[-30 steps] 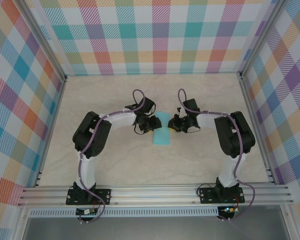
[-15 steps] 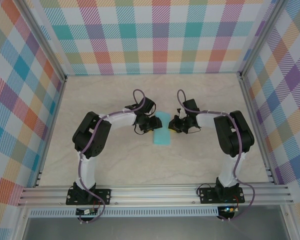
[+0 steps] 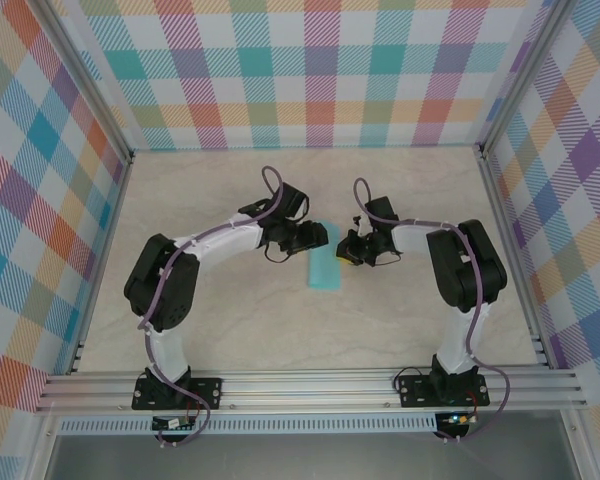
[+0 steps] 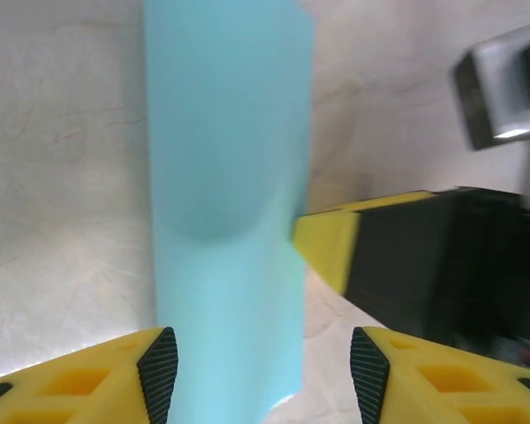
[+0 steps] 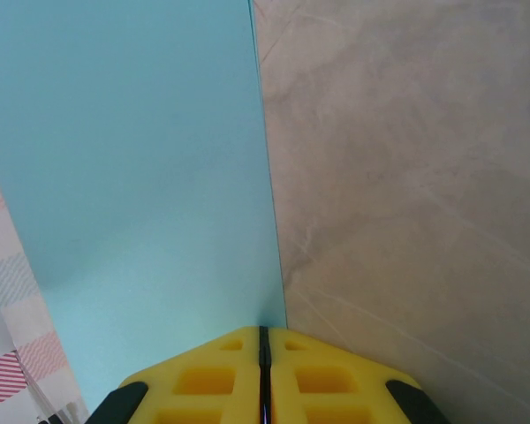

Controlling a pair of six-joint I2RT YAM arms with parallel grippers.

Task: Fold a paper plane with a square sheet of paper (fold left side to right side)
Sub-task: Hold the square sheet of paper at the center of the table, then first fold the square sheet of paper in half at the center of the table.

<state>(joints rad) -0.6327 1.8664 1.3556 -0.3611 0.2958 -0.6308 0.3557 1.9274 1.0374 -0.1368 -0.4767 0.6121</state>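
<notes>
Sheet, folded to a narrow strip, lies mid-table. Left gripper stands at the strip's 10 o'clock with jaws moderately apart, astride the far end; the right pad is clear of the paper. Right gripper, at 2 o'clock, has jaws closed, pinching the strip's right edge.

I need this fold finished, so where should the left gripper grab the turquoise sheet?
Likely the long edge opposite the one the right gripper pinches, coming in low from the left: the square sheet of paper is thin and bowed, so jaws only catch an edge.
</notes>
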